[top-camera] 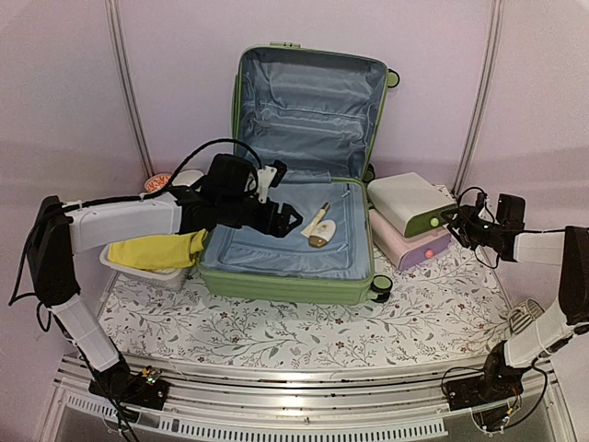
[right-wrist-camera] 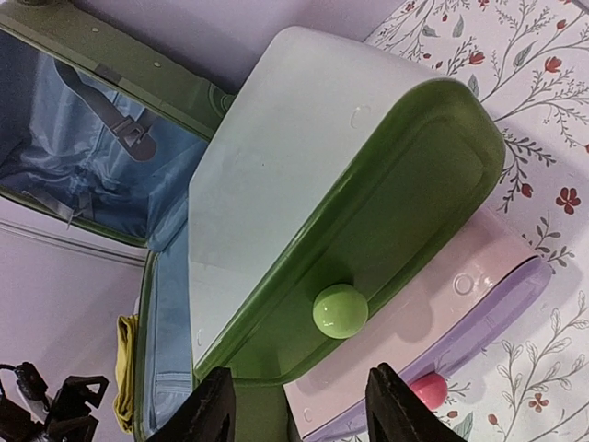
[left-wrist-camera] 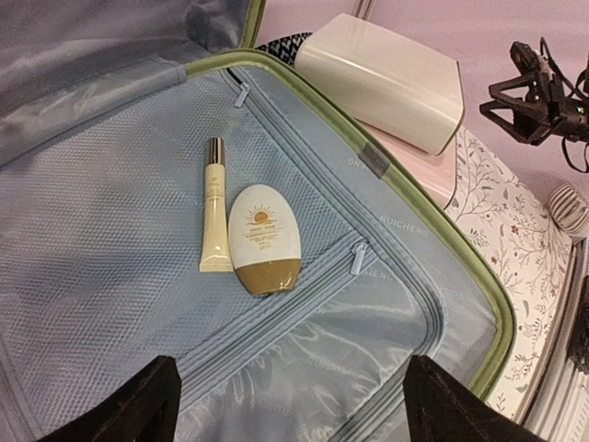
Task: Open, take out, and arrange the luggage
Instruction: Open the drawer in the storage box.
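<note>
Basket (top-camera: 138, 270) with yellow cloth (top-camera: 155, 249) at left edge of table (top-camera: 276, 333); left gripper (top-camera: 287, 219) hangs over the luggage (top-camera: 276, 286), jaws wide apart. Luggage lies open mid-table toward the back edge (lid propped upright), cream tube (left-wrist-camera: 215, 207) and oval bottle (left-wrist-camera: 262, 238) side by side on its lining. Right gripper (top-camera: 454, 218), jaws apart and empty, faces the green knob (right-wrist-camera: 340, 310) of a white-green box (top-camera: 409, 203) stacked on a pink box (top-camera: 405, 245).

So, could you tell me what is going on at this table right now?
The luggage lies open, lid raised. The left gripper hovers open over its lower half, above a cream tube and an oval bottle. The right gripper, jaws apart, is at the green knob of a white-green box stacked on a pink box, holding nothing.
</note>
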`<state>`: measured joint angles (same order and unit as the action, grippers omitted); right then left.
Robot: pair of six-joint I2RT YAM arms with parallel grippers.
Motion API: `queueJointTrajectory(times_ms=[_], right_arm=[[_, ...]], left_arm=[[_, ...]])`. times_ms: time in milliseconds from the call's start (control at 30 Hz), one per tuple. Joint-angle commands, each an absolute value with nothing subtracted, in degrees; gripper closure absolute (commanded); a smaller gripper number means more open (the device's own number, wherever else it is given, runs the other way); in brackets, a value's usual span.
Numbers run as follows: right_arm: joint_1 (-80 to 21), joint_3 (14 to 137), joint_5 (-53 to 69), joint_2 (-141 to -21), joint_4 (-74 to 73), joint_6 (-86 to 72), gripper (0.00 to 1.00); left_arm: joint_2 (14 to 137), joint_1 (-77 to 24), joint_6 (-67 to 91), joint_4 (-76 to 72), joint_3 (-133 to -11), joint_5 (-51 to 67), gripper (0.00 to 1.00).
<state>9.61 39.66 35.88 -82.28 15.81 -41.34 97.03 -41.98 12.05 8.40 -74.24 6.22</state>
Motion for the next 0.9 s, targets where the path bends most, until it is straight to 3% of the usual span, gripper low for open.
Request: queueJointTrajectory(times_ms=[0, 867], right_arm=[[10.46, 38.12, 40.59, -85.33, 23.85, -44.54, 0.51], [10.5, 38.96, 45.87, -98.48, 39.93, -47.81, 0.62]], left_arm=[[97.47, -41.54, 11.45, 8.14, -77.17, 6.78, 0.14], [98.87, -41.57, 11.6, 8.35, -77.72, 6.4, 0.14]])
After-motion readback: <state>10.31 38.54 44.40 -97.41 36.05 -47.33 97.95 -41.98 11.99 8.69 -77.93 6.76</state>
